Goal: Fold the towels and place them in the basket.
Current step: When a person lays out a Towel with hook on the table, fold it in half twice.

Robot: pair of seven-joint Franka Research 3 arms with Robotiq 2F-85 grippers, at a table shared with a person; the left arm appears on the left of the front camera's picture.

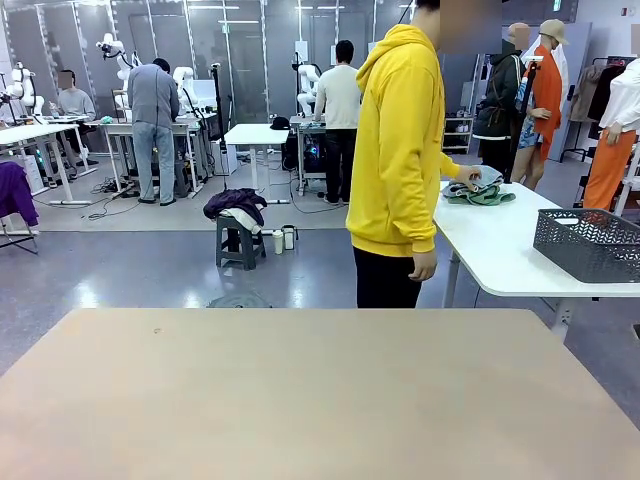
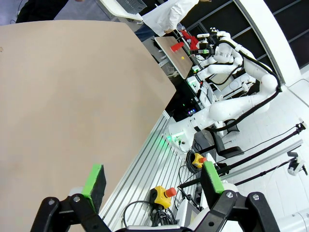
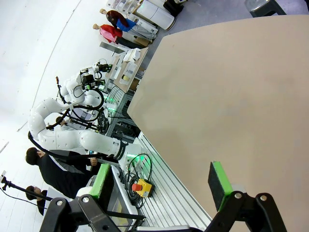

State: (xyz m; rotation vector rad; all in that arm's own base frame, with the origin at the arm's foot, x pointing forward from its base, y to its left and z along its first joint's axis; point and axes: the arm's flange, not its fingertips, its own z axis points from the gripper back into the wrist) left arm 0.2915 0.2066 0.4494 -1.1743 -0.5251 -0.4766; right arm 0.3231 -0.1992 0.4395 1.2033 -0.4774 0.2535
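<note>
While the grey-blue and green terry towels point(image 1: 480, 188) lie heaped at upper right, near the dark grey mesh basket point(image 1: 590, 245), the left claw point(image 2: 153, 179) and right claw point(image 3: 160, 181) stand open; probably best to take one towel by its corners.

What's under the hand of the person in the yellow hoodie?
A small heap of towels on the white table: a grey-blue one on top, green below. The hand hides part of it, so I can't count them.
</note>
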